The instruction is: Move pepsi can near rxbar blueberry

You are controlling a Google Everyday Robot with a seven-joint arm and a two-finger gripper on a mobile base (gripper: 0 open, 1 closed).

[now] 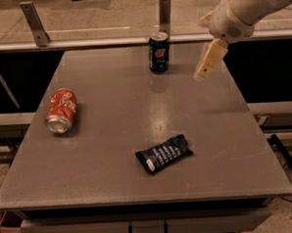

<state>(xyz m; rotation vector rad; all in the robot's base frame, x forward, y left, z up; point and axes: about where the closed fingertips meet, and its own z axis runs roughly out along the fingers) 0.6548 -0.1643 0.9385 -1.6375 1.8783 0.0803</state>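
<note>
End effector [205, 69] hangs in upper right of frame, just right of pepsi can [159, 51], not touching; released. Can stands upright at top centre of surface [104, 155], well apart from rxbar blueberry [163, 154] at lower centre. Nothing done yet: grasp, carry and placement are all left.

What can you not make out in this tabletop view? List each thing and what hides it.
1. Camera view: the arm behind the gripper, which hangs above the far right of the table, is cut off by the top edge.
2. Camera view: the white text on the rxbar blueberry is too small to read.
3. Camera view: the back of the pepsi can is hidden by the can itself.
</note>
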